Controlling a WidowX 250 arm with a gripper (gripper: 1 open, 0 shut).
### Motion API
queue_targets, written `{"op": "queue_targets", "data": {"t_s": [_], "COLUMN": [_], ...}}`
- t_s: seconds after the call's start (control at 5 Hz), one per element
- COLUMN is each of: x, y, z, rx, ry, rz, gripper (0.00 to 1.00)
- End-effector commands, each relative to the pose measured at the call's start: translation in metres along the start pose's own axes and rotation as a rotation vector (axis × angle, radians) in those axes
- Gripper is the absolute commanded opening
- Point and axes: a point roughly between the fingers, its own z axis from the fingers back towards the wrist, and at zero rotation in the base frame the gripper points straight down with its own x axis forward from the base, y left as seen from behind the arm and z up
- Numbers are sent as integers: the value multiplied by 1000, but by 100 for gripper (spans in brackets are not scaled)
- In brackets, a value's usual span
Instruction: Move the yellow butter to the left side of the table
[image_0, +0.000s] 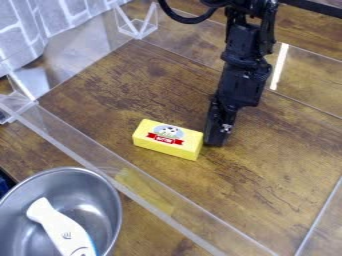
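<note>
Steel bowl (54, 218): one, lower left corner, off the bench edge, holding one white object (54, 220).

Yellow butter (168, 139): one block, lying flat on the wooden bench (134, 80), roughly mid-bench, left of the tool.

Tool (217, 137): one, tip at the butter's right end, just beside or touching it; whether its jaws are spread or pressed together cannot be told.

Progress, as judged: partway; the bench's left side is not yet reached.

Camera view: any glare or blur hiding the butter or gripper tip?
Camera view: yellow butter sharp and evenly lit; gripper dark, slightly soft, casting little shadow on the table; a bright reflection streak sits right of the arm; clear barrier edges catch light.
</note>
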Motion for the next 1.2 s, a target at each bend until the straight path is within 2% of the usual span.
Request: {"op": "queue_targets", "data": {"t_s": [0.0,0.2,0.4,0.6,0.8,1.0], "x": [-15,-20,-22,-26,-32,-38], "y": [-1,-2,-1,-1,-1,-1], "z": [-6,-5,-6,-6,-4,-3], "rx": [-35,-42,-48,-54,-63,-71], "ry": [15,13,11,9,7,6], "rz": [45,65,76,94,118,140], "gripper": [100,100,0,0,100,100]}}
